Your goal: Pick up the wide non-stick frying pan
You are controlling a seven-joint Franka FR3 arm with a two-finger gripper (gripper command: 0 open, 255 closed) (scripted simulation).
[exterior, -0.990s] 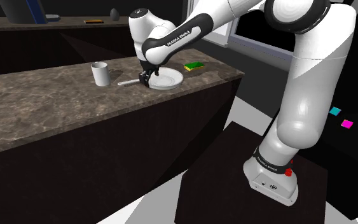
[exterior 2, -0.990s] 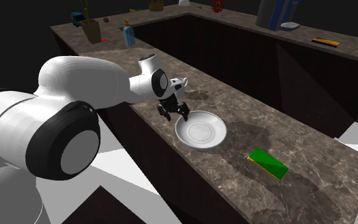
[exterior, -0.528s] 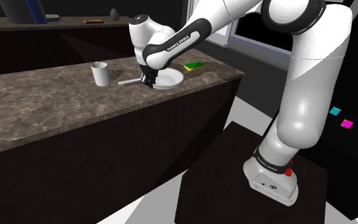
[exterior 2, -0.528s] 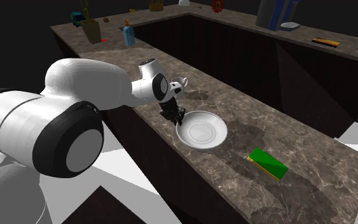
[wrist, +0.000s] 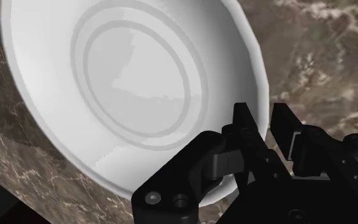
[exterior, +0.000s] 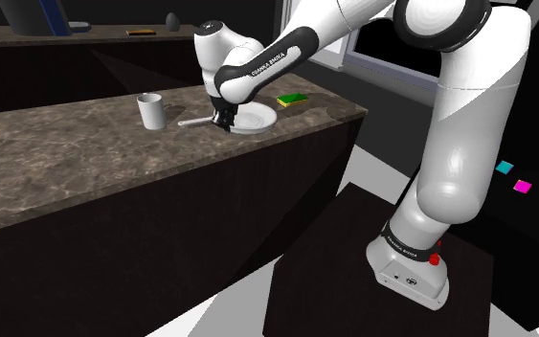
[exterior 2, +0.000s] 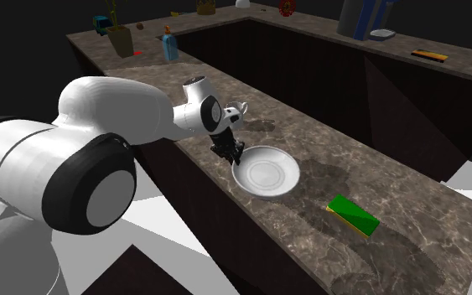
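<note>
The frying pan (exterior: 256, 117) is drawn plain white, wide and shallow, and rests on the dark marble counter (exterior: 85, 153). Its thin handle (exterior: 192, 123) points toward the shoulder view's left. My black gripper (exterior: 223, 120) is down at the pan's rim where the handle starts. In the second exterior view the gripper (exterior 2: 231, 152) stands at the near-left edge of the pan (exterior 2: 267, 174). In the wrist view the fingers (wrist: 244, 137) stand close together on the edge of the pan (wrist: 133, 83), the gripper (wrist: 264, 130) shut on it. The handle's root is hidden under the hand.
A white mug (exterior: 150, 110) stands just beyond the handle's tip. A green sponge (exterior 2: 353, 215) lies past the pan near the counter's end. The counter's front edge (exterior 2: 225, 197) runs close to the pan. A back counter holds small items (exterior 2: 429, 55).
A second ago the fingers stood open above the pan's rim; the hand then dropped and closed there. Over the last half second nothing has moved.
</note>
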